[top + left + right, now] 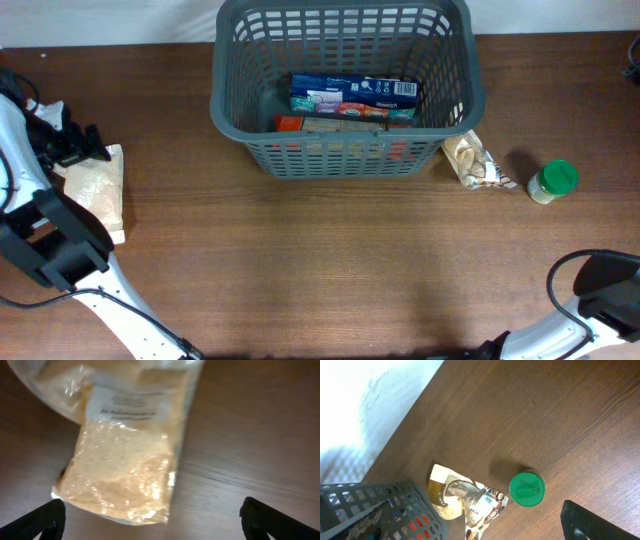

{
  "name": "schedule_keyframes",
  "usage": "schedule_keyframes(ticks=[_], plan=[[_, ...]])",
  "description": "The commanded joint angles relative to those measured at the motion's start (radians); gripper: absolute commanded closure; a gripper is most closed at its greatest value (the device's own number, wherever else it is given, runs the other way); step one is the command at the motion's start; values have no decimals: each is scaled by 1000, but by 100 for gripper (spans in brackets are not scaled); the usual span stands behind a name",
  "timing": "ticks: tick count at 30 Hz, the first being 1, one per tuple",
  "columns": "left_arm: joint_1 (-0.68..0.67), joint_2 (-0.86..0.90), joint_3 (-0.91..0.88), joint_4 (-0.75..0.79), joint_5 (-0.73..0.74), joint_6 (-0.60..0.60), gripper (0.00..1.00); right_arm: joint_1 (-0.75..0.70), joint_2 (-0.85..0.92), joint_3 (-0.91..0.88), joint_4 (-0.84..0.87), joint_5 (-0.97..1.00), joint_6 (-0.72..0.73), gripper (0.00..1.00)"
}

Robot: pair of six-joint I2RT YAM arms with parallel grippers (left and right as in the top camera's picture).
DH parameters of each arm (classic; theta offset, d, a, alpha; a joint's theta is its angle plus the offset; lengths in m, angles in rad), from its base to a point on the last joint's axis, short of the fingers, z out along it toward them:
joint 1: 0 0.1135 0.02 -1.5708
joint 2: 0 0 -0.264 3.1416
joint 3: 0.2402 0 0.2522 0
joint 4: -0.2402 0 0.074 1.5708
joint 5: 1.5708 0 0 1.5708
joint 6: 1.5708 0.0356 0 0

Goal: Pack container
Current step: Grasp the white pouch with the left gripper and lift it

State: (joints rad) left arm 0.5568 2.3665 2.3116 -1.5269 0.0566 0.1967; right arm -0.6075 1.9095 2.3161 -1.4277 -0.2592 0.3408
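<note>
The container, a large dark grey lattice basket [345,150], stands at the back centre. It holds a blue box [352,93] and other flat packs, and its corner shows in the right wrist view [380,510]. My left gripper [68,142] [152,510] is open and empty. It hovers at the edge of a clear bag of pale grains [97,192] [125,475] on the table's left. My right gripper [608,288] is high at the front right, well away from the objects. Both of its fingers [600,522] show, wide apart, with nothing held.
A crumpled snack bag [472,162] [470,502] lies against the basket's right front corner. A small green-lidded jar [553,181] [526,489] stands just right of it. A white wall edges the table's far side.
</note>
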Motion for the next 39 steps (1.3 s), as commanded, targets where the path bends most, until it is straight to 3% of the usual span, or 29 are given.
schedule_keyframes(ticks=[1, 9, 12, 13, 14, 15, 17, 18, 24, 32, 36, 39], plan=[[5, -9, -121, 80, -171, -47, 2, -2, -5, 10, 3, 9, 8, 1], [7, -9, -329, 313, -169, -35, 2, -2, -5, 10, 3, 9, 8, 1], [7, -8, -399, 367, -130, 18, 11, -2, -5, 10, 3, 9, 8, 1], [7, -8, -428, 378, -128, 18, 27, -2, -5, 10, 3, 9, 8, 1], [7, -8, -441, 382, -128, 18, 31, -2, -5, 10, 3, 9, 8, 1], [7, -8, -453, 383, -128, 18, 42, -2, -5, 10, 3, 9, 9, 1], [7, -8, -467, 375, -124, 18, 86, -2, -5, 10, 3, 9, 8, 1], [7, -9, -466, 362, -124, 18, 98, -2, -5, 10, 3, 9, 8, 1], [-5, -24, -315, 192, -101, 18, 98, -2, -5, 10, 3, 9, 8, 1], [-150, -170, 336, 71, -98, 18, 98, -2, -5, 10, 3, 9, 8, 1], [-309, -241, 647, 81, -97, 32, 98, -2, -5, 10, 3, 9, 8, 1], [-528, -269, 800, 102, -55, 240, 98, -2, -5, 10, 3, 9, 8, 1]])
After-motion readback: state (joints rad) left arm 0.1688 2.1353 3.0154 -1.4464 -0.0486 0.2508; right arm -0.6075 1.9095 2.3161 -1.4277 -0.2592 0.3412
